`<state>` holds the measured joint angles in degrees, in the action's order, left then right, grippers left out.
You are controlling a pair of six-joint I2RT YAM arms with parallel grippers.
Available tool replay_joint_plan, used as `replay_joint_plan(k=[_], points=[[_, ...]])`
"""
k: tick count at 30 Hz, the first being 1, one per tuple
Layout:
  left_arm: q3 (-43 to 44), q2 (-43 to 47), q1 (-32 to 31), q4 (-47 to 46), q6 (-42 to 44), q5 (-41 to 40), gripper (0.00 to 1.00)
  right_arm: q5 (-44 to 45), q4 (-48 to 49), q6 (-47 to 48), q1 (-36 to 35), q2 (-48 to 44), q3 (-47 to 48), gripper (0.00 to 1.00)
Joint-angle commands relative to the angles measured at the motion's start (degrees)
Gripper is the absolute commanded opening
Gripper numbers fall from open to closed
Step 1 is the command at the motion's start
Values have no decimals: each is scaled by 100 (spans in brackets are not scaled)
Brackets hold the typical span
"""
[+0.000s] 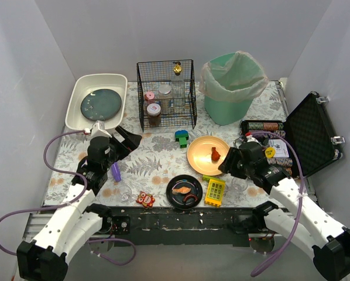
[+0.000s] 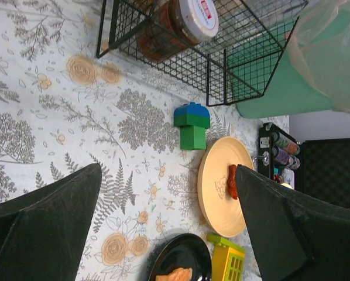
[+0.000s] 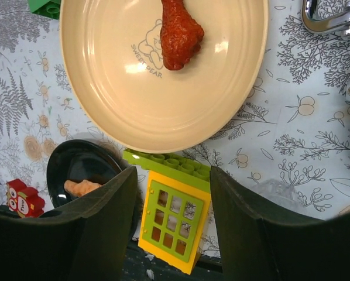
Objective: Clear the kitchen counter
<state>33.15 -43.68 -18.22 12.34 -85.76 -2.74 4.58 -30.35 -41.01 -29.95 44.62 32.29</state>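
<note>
The kitchen counter (image 1: 157,161) has a leaf-print cloth. My left gripper (image 1: 121,140) is open and empty, held above the cloth left of a green-and-blue brick (image 2: 192,126). My right gripper (image 1: 229,162) is open and hovers over a yellow-and-green window brick (image 3: 174,213), which shows between its fingers in the right wrist view. A tan plate (image 3: 105,88) with a red drumstick (image 3: 178,32) lies just beyond the brick. A black plate (image 1: 194,181) with orange food lies to its left.
A purple item (image 1: 115,171), a red owl toy (image 1: 144,199) and a clear cup (image 1: 125,194) lie front left. At the back stand a white tub (image 1: 81,96), a wire basket (image 1: 166,93) with jars and a green bin (image 1: 230,88). An open black case (image 1: 312,132) is on the right.
</note>
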Motion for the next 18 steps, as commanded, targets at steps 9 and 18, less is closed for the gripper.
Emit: replay_joint_plan(k=[9, 18], points=[[-230, 571, -42, 190, -99, 266, 98, 772, 750, -258, 34, 1004, -118, 52], [-344, 791, -42, 313, -152, 266, 98, 904, 986, -293, 51, 1821, 23, 48]])
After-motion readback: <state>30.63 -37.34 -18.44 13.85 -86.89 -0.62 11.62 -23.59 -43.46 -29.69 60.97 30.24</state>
